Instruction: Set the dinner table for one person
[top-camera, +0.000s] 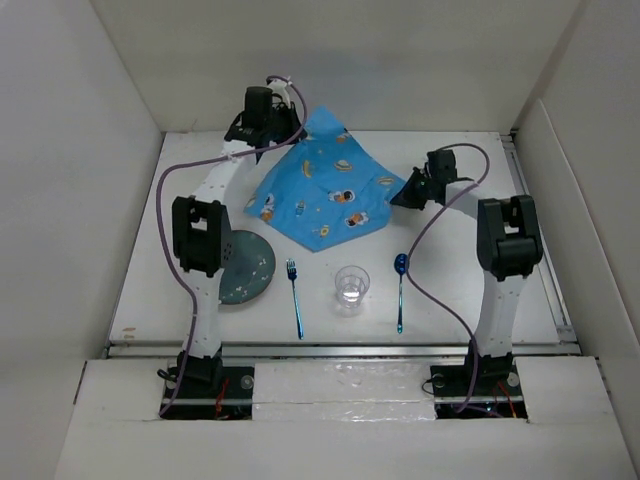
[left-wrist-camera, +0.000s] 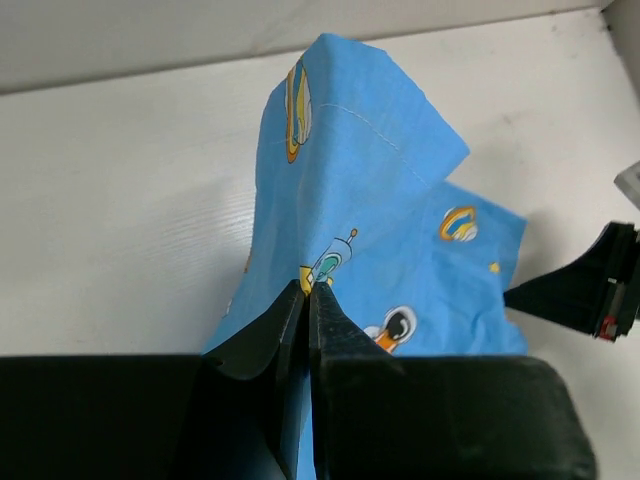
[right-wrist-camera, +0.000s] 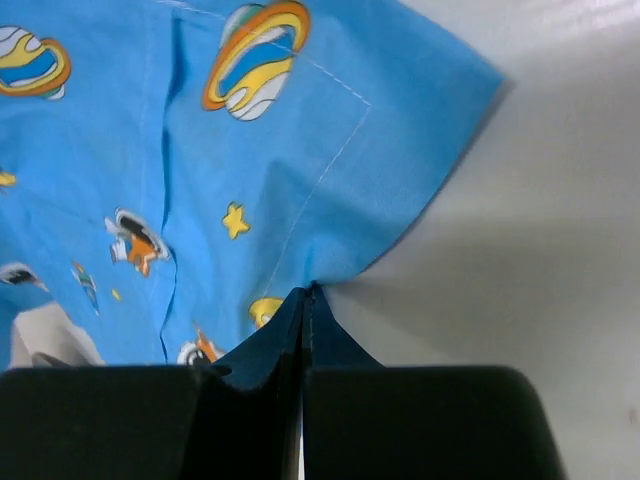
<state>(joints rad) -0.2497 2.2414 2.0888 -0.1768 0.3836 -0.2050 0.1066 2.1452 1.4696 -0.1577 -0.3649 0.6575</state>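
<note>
A blue patterned cloth placemat (top-camera: 325, 185) is held up off the white dinner table (top-camera: 450, 300) at the back middle. My left gripper (top-camera: 282, 133) is shut on it near its back corner; the left wrist view shows the cloth (left-wrist-camera: 370, 200) pinched between the jaws (left-wrist-camera: 307, 290). My right gripper (top-camera: 408, 192) is shut on its right corner; the right wrist view shows the cloth (right-wrist-camera: 250, 170) caught at the fingertips (right-wrist-camera: 305, 293). A dark grey plate (top-camera: 247, 268), a blue fork (top-camera: 295, 297), a clear glass (top-camera: 351, 286) and a blue spoon (top-camera: 400, 290) lie at the front.
White wall panels (top-camera: 80, 150) close in the table on the left, back and right. The plate sits partly under my left arm (top-camera: 200, 240). The right arm's tip (left-wrist-camera: 590, 285) shows at the right edge of the left wrist view.
</note>
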